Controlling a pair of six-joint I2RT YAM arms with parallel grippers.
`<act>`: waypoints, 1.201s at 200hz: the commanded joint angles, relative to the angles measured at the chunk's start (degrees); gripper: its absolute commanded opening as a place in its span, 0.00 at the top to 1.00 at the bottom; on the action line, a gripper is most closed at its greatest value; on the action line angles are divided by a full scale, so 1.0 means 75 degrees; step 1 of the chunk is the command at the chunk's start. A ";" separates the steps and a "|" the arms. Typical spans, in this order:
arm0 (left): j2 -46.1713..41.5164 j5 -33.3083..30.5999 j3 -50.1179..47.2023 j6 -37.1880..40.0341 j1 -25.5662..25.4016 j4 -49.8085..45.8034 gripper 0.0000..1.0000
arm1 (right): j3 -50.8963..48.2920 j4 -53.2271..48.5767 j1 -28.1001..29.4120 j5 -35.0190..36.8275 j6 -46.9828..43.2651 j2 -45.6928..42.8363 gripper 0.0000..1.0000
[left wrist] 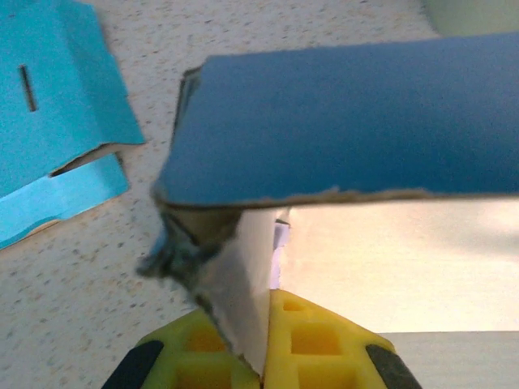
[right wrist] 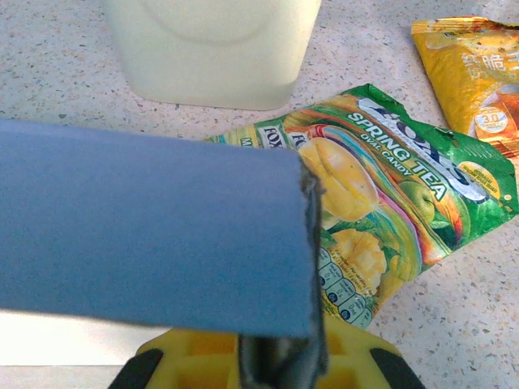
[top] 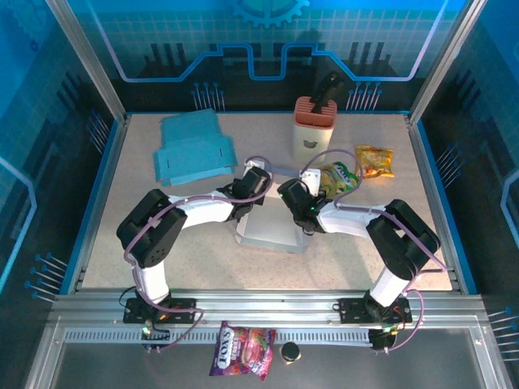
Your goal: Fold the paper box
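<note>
The paper box [top: 268, 228], blue outside and pale inside, lies half folded at the table's middle between both arms. My left gripper [top: 250, 193] is at its left far corner. In the left wrist view its yellow fingers [left wrist: 300, 336] are pressed together on a pale flap [left wrist: 243, 275] under the blue panel [left wrist: 340, 121], so the left gripper [left wrist: 268, 324] is shut on the box. My right gripper [top: 295, 203] is at the right far corner. In the right wrist view the right gripper [right wrist: 280, 356] is shut on the edge of the raised blue panel [right wrist: 154, 219].
A stack of flat light-blue boxes [top: 193, 146] lies at the back left, close to the left gripper [left wrist: 57, 113]. A cream holder [top: 315, 126] stands behind, with a green candy bag [top: 339, 177] [right wrist: 389, 211] and an orange bag [top: 375, 160] beside it.
</note>
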 commanded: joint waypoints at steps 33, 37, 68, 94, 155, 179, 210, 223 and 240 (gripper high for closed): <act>0.0924 -0.1332 0.0902 -0.0321 -0.0201 -0.2266 1.00 | -0.0037 -0.0521 -0.0063 -0.0848 0.0128 0.0356 1.00; 0.0929 -0.1306 0.0913 -0.0321 -0.0199 -0.2253 1.00 | -0.0039 -0.0514 -0.0065 -0.0860 0.0119 0.0356 1.00; 0.1038 -0.1320 0.1103 -0.0397 -0.0211 -0.2490 1.00 | -0.0120 -0.0429 -0.0084 -0.0885 0.0116 0.0323 1.00; 0.1087 -0.1511 0.1157 -0.0534 -0.0229 -0.2676 1.00 | -0.0188 -0.0233 -0.0101 -0.0968 0.0035 0.0321 1.00; 0.0319 -0.0183 0.0294 -0.0124 -0.0066 -0.1037 0.95 | -0.0278 -0.0101 -0.0159 -0.1020 -0.0013 0.0298 1.00; 0.0131 0.0635 0.0095 0.0133 0.0122 -0.0503 0.84 | -0.0314 -0.0062 -0.0161 -0.1016 -0.0013 0.0270 1.00; 0.0338 0.1215 0.0247 0.0250 0.0325 -0.0415 0.81 | -0.0293 -0.0060 -0.0169 -0.1018 -0.0039 0.0284 1.00; 0.0458 0.1106 0.0361 0.0250 0.0350 -0.0560 0.86 | -0.0276 -0.0068 -0.0172 -0.1024 -0.0036 0.0298 1.00; 0.0479 0.0614 0.0411 0.0088 0.0341 -0.0710 0.98 | -0.0265 -0.0074 -0.0172 -0.1011 -0.0036 0.0289 1.00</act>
